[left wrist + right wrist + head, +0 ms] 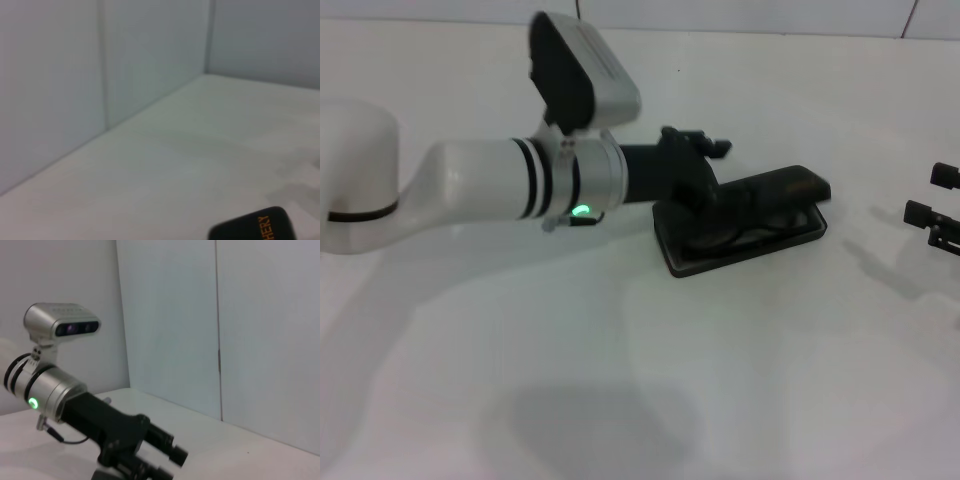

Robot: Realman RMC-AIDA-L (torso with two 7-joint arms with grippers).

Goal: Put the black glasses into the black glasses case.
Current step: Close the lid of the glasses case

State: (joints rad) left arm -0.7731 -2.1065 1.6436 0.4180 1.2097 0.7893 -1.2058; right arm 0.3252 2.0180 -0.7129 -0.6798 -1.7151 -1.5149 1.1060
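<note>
The black glasses case (798, 186) lies partly open at the table's middle, with its lid partly closed over the lower half. The black glasses (745, 232) lie in the case's lower half, lenses up, partly hidden by my left gripper. My left gripper (705, 196) reaches from the left and hangs over the left part of the case, at the lid. A corner of the lid with orange lettering shows in the left wrist view (260, 227). My left gripper also shows in the right wrist view (150, 460). My right gripper (932, 195) is parked open at the right edge.
The white table (620, 380) runs around the case. Pale walls stand at the back (770, 15). My left arm's wrist camera housing (582, 70) sticks up over the arm.
</note>
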